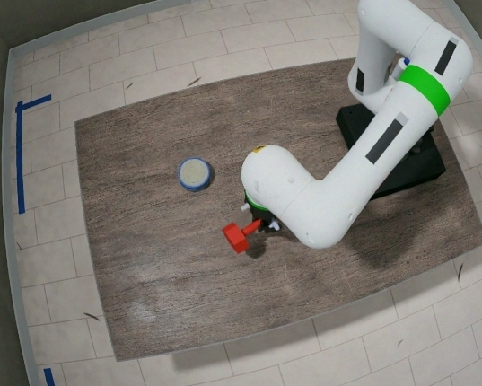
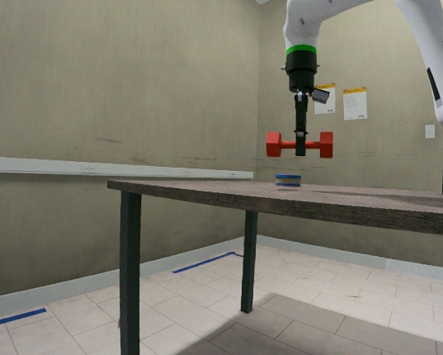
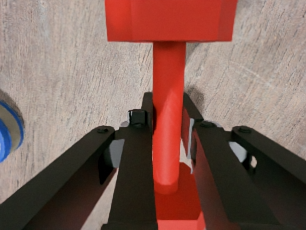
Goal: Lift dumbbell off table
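Observation:
The red dumbbell hangs level in the air, both heads well above the table in the exterior view. My gripper points straight down and is shut on the middle of the dumbbell's handle, one finger on each side of it. In the top view the arm hides most of the gripper and the dumbbell's far head; a shadow lies on the table beside the near head.
A round blue-rimmed tin stands on the table, to the left of the arm in the top view. The arm's black base stands at the table's right part.

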